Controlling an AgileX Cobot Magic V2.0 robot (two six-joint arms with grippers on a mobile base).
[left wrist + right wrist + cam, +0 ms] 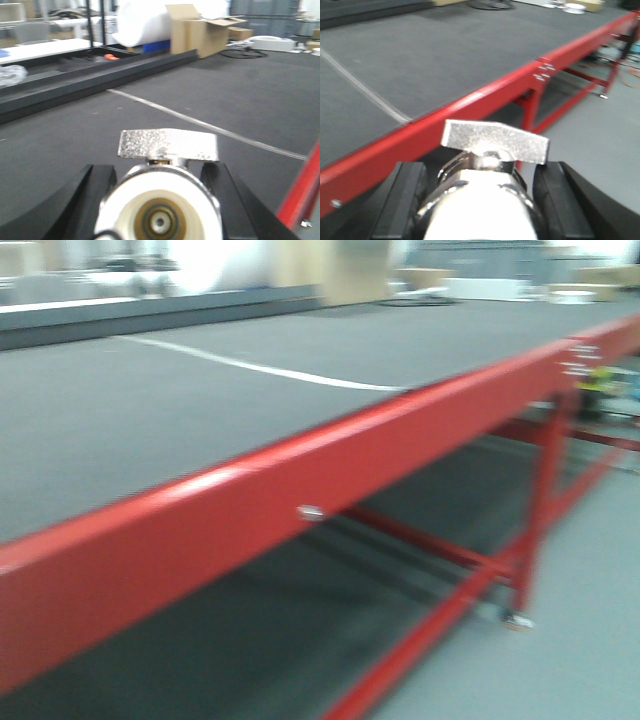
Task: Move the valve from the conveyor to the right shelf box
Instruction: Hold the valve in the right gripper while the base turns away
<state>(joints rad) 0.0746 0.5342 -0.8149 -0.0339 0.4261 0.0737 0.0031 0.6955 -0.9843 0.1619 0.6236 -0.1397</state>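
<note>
In the front-facing view the conveyor (150, 410) fills the upper left of the frame, its grey belt crossed by a thin white seam (260, 368). Its red side rail (250, 510) runs diagonally from lower left to upper right. No valve lies on the belt that shows here, and neither end effector appears. The whole picture is smeared.

In the left wrist view the left end effector (157, 175) sits at the bottom centre, closed onto a valve (159, 210). The black fingers (82, 205) press against both sides of it. Its white end cap faces the camera and its flat speckled handle (167, 145) stands on top. Behind it lie the belt, a black rim (90, 80) in the upper left and a cardboard box (200, 30) at the top.

In the right wrist view the right end effector (480, 175) likewise clamps a second valve (480, 210), silvery body towards the lens and handle (495, 140) on top. It hangs over the red rail, with belt in the upper left and bare floor (600, 140) on the right.

Picking looks finished, and the step in hand appears to be carrying the valves away from the conveyor. No shelf box shows in any view. The next move therefore calls for bringing the right shelf box into sight while keeping both grips firm. Each valve then has to be lined up over the box before the fingers part.
</note>
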